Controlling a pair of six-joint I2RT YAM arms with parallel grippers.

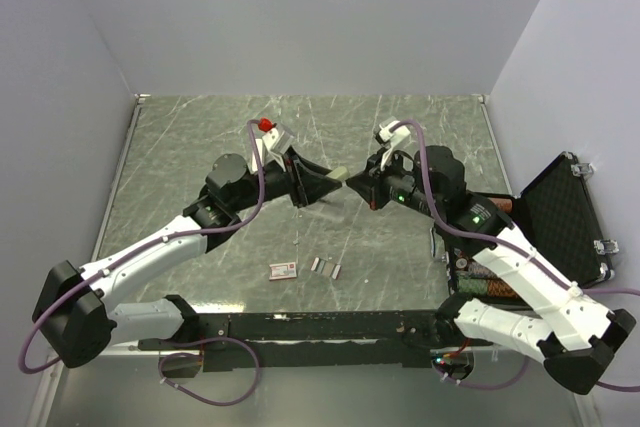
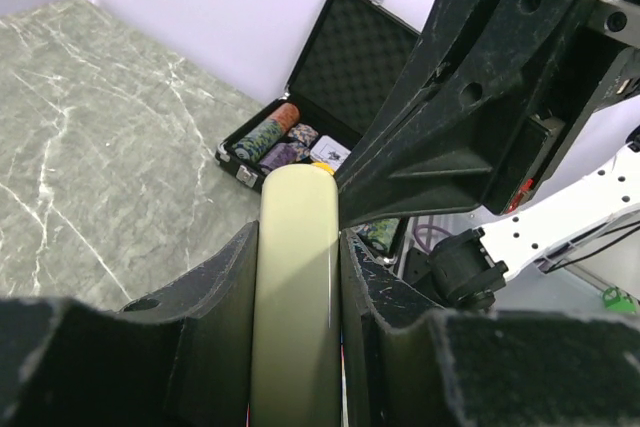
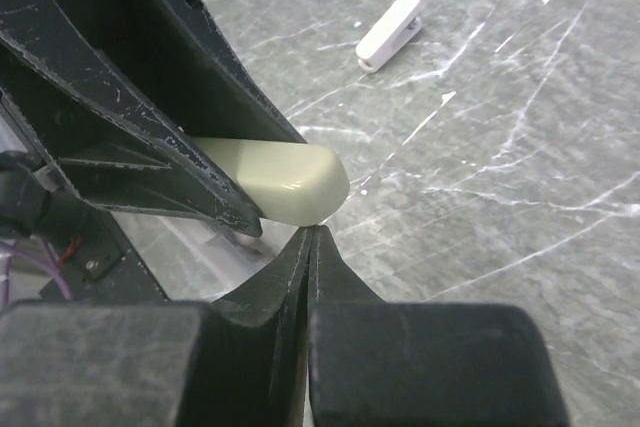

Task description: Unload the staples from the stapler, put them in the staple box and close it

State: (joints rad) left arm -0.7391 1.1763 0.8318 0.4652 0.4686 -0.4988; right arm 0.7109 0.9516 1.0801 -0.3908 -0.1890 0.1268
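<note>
Pale cream plastic stapler (image 2: 295, 287): body mostly hidden betw. jaws of left gripper (image 2: 297, 237); lower end cut off by bottom edge, left wrist view. Underside & magazine hidden in all views. Silvery-grey staples (image 1: 315, 265): too small in top view to count. Small red-and-white card box (image 1: 284, 269): print illegible. Black foam-lined case (image 2: 350, 57): contents partly hidden behind right gripper (image 2: 345, 177)
</note>
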